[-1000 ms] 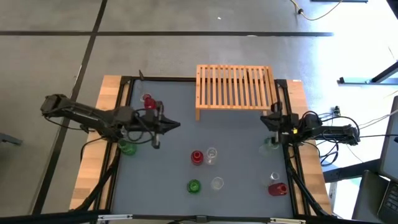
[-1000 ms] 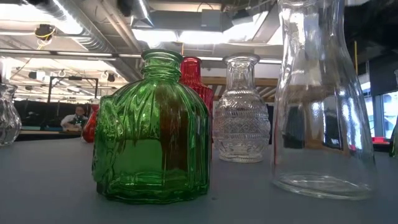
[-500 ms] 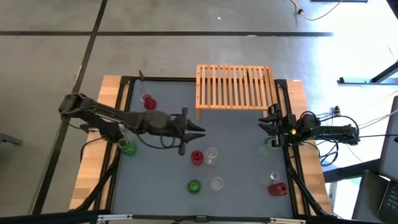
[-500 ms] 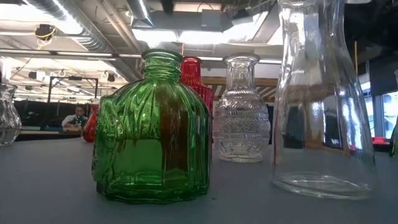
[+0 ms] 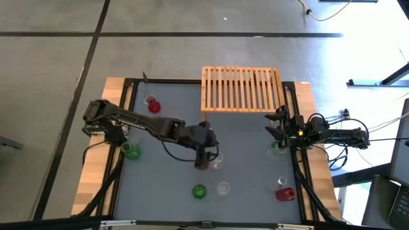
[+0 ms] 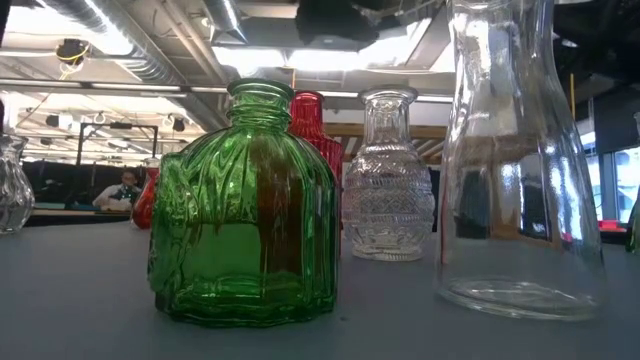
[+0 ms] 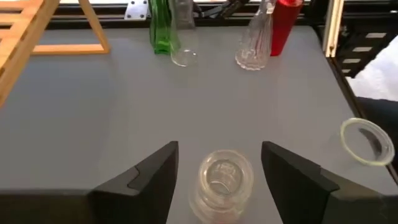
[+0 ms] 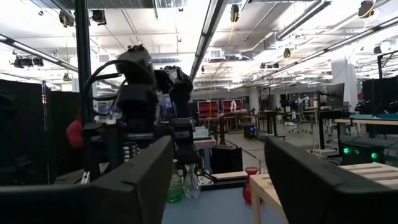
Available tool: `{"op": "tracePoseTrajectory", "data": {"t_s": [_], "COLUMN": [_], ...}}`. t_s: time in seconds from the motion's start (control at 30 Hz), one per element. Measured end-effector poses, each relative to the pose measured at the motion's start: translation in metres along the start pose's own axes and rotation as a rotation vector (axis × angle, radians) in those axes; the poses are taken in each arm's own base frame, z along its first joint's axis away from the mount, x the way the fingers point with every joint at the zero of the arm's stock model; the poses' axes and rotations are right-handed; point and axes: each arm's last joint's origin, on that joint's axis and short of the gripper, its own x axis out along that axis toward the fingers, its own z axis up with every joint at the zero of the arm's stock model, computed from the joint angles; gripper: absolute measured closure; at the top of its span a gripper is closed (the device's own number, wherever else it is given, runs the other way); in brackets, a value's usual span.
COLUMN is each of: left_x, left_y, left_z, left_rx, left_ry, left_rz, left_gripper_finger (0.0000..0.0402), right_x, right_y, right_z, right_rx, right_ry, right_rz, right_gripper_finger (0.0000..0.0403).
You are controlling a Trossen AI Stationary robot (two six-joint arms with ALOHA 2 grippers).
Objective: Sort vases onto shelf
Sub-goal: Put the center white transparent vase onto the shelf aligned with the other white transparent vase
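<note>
While both grippers' fingers stand apart, the left gripper [image 7: 217, 180] hovers above a clear vase [image 7: 222, 183].

Red, green and clear vases [image 5: 199, 190] stand scattered before the empty slatted shelf [image 5: 241, 89].

— Any lettering, labels or numbers to read here?
— None. Nothing legible shows in any of the four views.
— Not even on the glass?
— No. The green vase [image 6: 245, 205] and the clear vase [image 6: 388, 175] beside it carry only moulded ribs and a diamond pattern, no words or marks.
— And the room behind?
— Whatever hangs there is too far off to make out as writing.
</note>
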Motion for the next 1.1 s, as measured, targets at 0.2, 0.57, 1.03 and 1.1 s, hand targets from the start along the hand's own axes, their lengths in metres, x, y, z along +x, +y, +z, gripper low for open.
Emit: {"op": "tracePoseTrajectory", "data": {"t_s": [0.2,0.57,1.03,1.1], "left_x": [0.007,-0.011,-0.005,-0.005], "left_y": [-0.006,-0.008,-0.024,-0.024], "left_z": [-0.004,0.022,0.038,0.039], "left_rx": [-0.037,-0.098,-0.008,0.027], "left_ry": [0.016,0.079,-0.077,-0.081], "left_rz": [0.007,-0.055,-0.101,-0.113], "left_gripper_finger": [0.0179,0.0179,0.0179,0.0179], "right_x": [0.0,0.0,0.0,0.0], "right_y": [0.0,-0.001,-0.001,-0.001], "right_z": [0.0,0.0,0.0,0.0], "right_rx": [0.011,0.013,0.007,0.006], "right_ry": [0.004,0.003,0.003,0.003], "right_rz": [0.0,-0.017,-0.027,-0.03], "right_gripper_finger": [0.0153,0.0152,0.0152,0.0152]}}
